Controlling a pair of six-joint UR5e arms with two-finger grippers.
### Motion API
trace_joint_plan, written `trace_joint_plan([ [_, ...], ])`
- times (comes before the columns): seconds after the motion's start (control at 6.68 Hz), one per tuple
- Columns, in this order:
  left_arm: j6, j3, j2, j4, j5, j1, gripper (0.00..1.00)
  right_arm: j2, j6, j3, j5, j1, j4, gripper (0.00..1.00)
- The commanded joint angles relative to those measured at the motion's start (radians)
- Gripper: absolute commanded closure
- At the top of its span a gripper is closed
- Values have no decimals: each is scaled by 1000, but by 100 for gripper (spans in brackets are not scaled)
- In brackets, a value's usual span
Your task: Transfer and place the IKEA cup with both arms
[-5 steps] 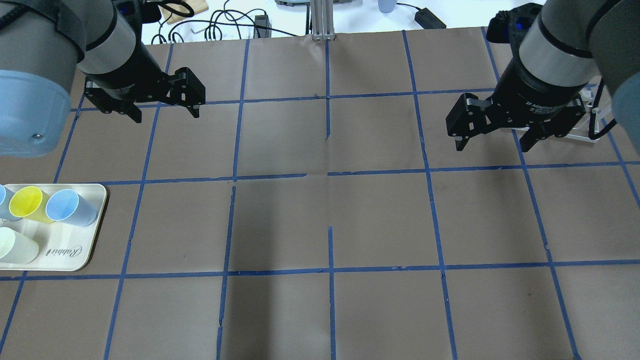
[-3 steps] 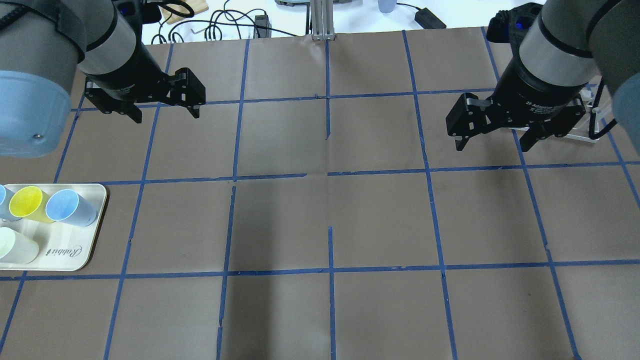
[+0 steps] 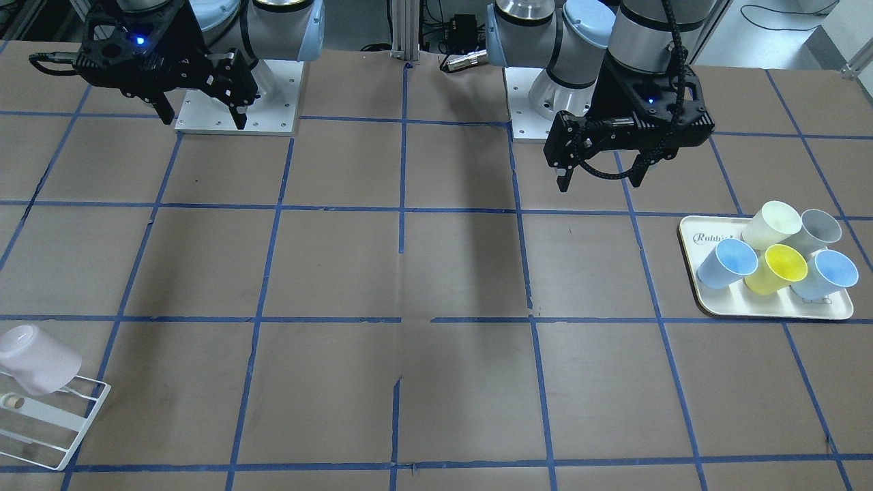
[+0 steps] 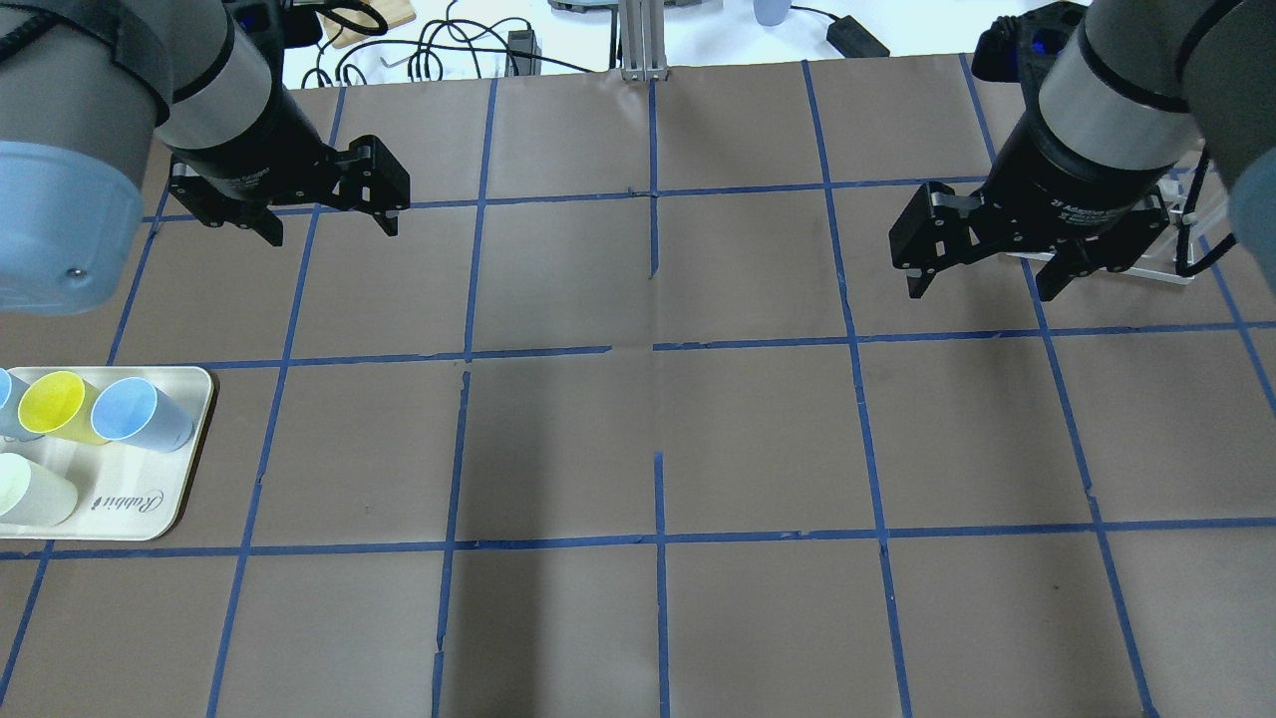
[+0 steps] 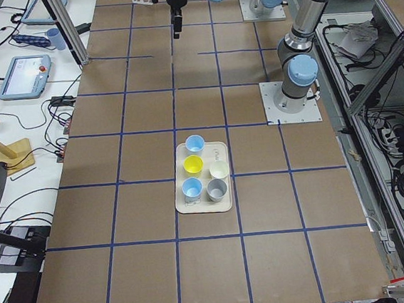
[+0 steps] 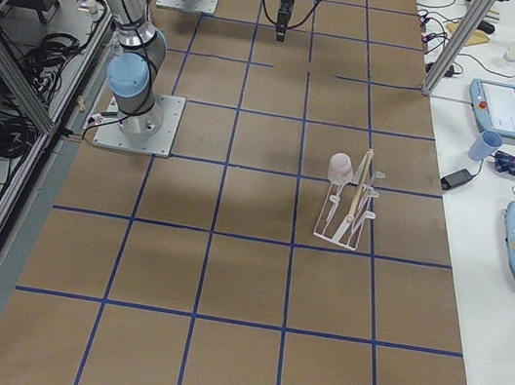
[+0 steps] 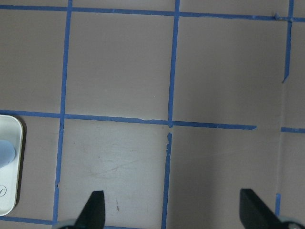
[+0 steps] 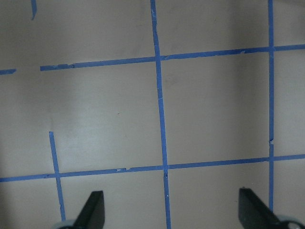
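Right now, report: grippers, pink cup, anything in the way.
Left gripper open, empty. Right gripper open, empty. Pink cup on the rack, right side, untouched. Tray of cups on the left side, well apart from the rack.

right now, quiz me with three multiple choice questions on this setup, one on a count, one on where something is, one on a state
1. How many cups stand on the tray?
A three
B five
C seven

2. Where is the pink cup?
A on the tray
B on the white wire rack
C on the floor

3. How are the left hand and right hand?
A both shut on cups
B one open, one shut
C both open and empty

Answers:
1 B: the front view shows two light blue cups, a yellow cup, a cream cup and a grey cup.
2 B: it hangs tilted on the rack, far from the tray.
3 C: in the front and overhead views both stand wide apart with nothing between.
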Motion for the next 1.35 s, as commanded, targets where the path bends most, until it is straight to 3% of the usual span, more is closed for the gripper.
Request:
trace_joint_plan([
  [0.0,0,-2,0,0,0,2,0,-6,5,13,-1,1,34,0],
  [0.3,0,-2,0,0,0,2,0,11,-2,16,2,-14,30,0],
  [0.6,0,-7,0,0,-2,2,0,19,-169,10,-14,-52,-27,0],
  [0.9,0,-7,0,0,-3,2,0,71,-355,16,-5,-222,-87,0],
  [1.2,0,-5,0,0,-3,2,0,129,-575,16,-2,-305,-202,0],
])
